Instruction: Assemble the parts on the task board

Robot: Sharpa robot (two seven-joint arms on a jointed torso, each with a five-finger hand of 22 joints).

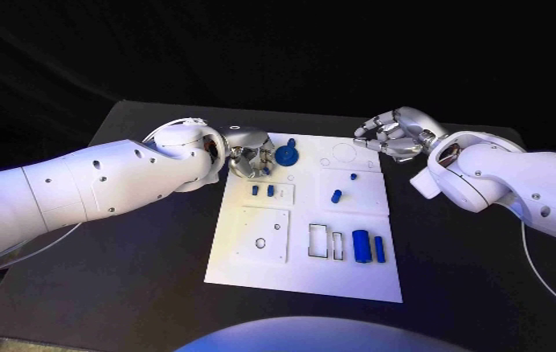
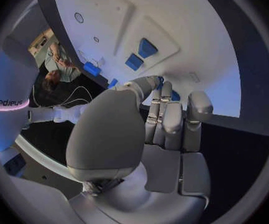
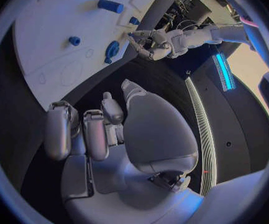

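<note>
Blue cylinders (image 1: 367, 247) near task board (image 1: 304, 276) front edge: hard, light, slippery. Left hand (image 1: 246, 159) pinches blue round part (image 1: 285, 156); right hand (image 1: 394, 135) curled, holds nothing.

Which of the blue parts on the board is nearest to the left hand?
The round blue disc at the board's far edge, right beside the left hand; the other blue parts lie nearer the robot.

Two glossy white arms — the left arm (image 1: 104, 179) dotted with small dark screw holes, a thin white cable (image 1: 173, 124) looping at its wrist — end in silver, many-fingered hands: left hand (image 1: 247, 157), right hand (image 1: 394, 135).
</note>
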